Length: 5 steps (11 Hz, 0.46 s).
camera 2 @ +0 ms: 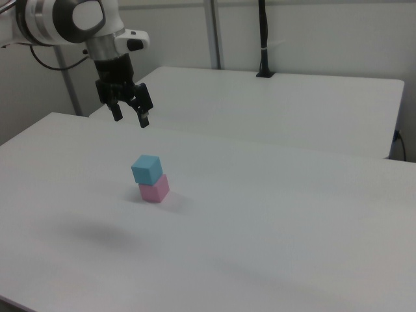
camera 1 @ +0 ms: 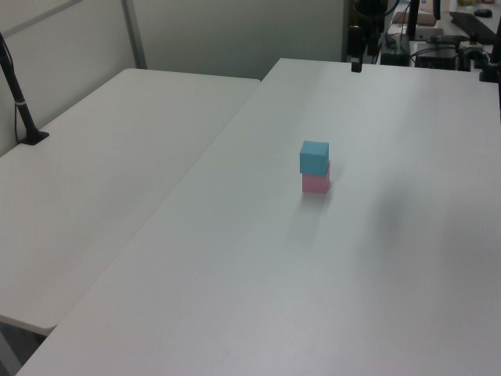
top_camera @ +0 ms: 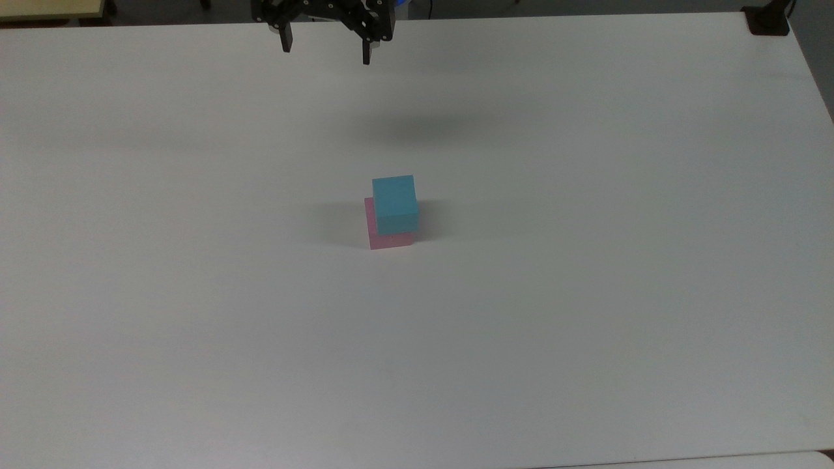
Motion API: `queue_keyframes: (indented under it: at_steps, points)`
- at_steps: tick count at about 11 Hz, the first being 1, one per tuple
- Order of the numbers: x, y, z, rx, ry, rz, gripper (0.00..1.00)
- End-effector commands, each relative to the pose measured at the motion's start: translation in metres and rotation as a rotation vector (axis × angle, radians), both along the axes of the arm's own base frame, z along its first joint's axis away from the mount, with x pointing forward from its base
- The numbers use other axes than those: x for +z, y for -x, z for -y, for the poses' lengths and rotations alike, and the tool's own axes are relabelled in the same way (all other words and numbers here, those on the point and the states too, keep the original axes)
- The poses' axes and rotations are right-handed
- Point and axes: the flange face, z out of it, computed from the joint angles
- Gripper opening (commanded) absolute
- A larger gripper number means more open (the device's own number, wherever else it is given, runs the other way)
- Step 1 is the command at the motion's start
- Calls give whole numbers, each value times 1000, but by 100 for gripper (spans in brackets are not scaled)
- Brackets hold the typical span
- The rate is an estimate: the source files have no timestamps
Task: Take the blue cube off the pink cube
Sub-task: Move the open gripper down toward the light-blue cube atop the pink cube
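Note:
The blue cube (top_camera: 395,203) (camera 1: 314,157) (camera 2: 146,169) rests on top of the pink cube (top_camera: 388,240) (camera 1: 315,183) (camera 2: 155,188), slightly offset, near the middle of the white table (top_camera: 586,293). My gripper (top_camera: 326,51) (camera 2: 132,118) hangs open and empty high above the table, at the top edge of the top view, well clear of the stack. In the right view it is up and to the left of the cubes. One black fingertip (camera 1: 356,66) shows at the far end of the table in the left view.
A second white table (camera 1: 102,172) (camera 2: 273,104) adjoins this one. A black post with a base (camera 1: 31,133) (camera 2: 263,39) stands on it. A black clamp (top_camera: 767,23) sits at the top view's upper right corner.

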Motion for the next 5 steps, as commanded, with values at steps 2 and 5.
queue_keyframes:
  at_steps: [2,5]
  points:
    - [-5,2,0,24,-18,-16,100]
    - [-13,-2,-4,30,-18,-29,100]
